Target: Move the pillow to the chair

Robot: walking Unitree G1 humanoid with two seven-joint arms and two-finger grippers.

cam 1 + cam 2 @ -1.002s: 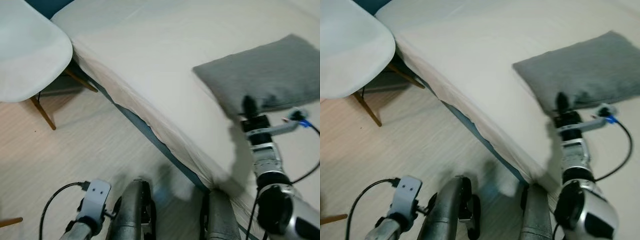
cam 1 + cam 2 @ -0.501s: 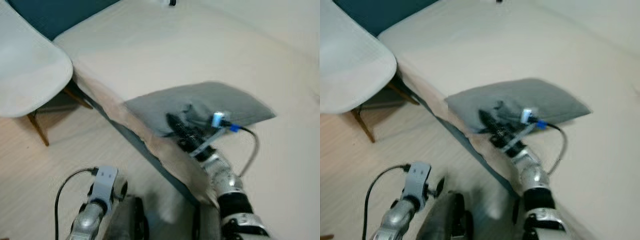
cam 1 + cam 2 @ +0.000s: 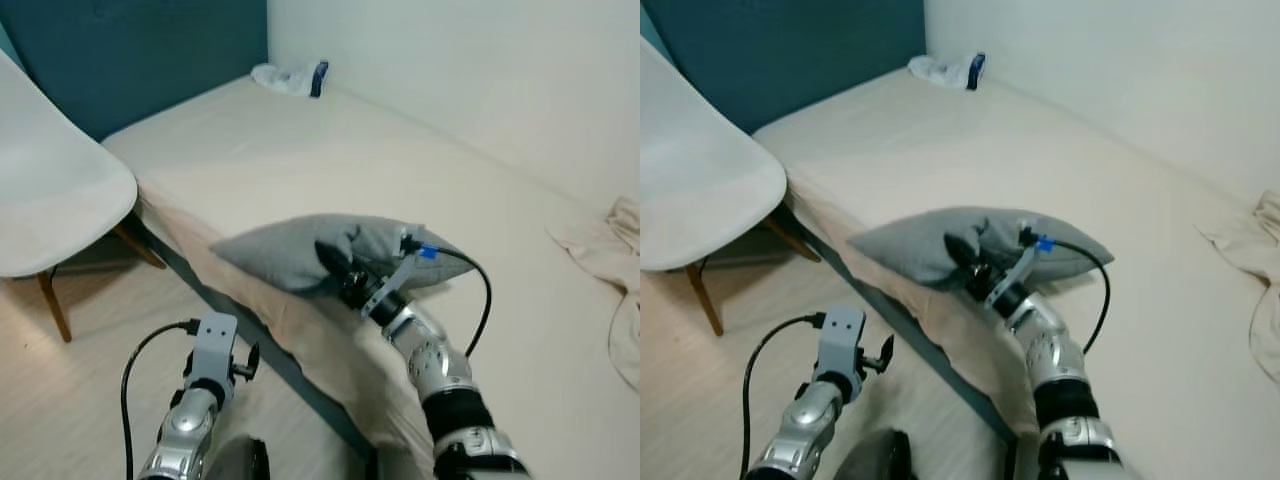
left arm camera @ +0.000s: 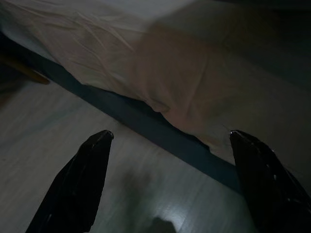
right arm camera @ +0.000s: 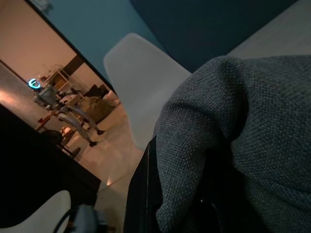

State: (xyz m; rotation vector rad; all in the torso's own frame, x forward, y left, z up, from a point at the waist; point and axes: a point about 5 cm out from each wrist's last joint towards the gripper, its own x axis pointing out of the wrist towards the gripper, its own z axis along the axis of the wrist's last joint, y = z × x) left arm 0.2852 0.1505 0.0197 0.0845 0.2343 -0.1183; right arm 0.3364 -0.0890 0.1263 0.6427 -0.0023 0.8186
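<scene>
While the right tool (image 3: 337,268) pinches a bunched fold of the grey pillow (image 3: 290,250), the pillow hangs in the air above the bed (image 3: 330,140) edge w/ its near corner over the side. The white chair (image 3: 50,215) stands to the robot's left, right beside the bed. Left eye view also shows crumpled cloth (image 3: 610,250) on the far right of the bed & a small bundle (image 3: 290,78) by the headboard.

Right eye view: same scene; left tool (image 3: 855,355) hangs low over the floor.

Left wrist view: left tool's fingers (image 4: 77,182) spread wide, nothing between them; shows the sheet overhang & dark bed base, which the head views also give.

Right wrist view: pillow weave up close, chair shell (image 5: 138,77) beyond it, plus a lit room further back.

To do it well, probably: keep the pinch firm, stay clear of the bed edge while swinging left, then lower the pillow onto the seat.
</scene>
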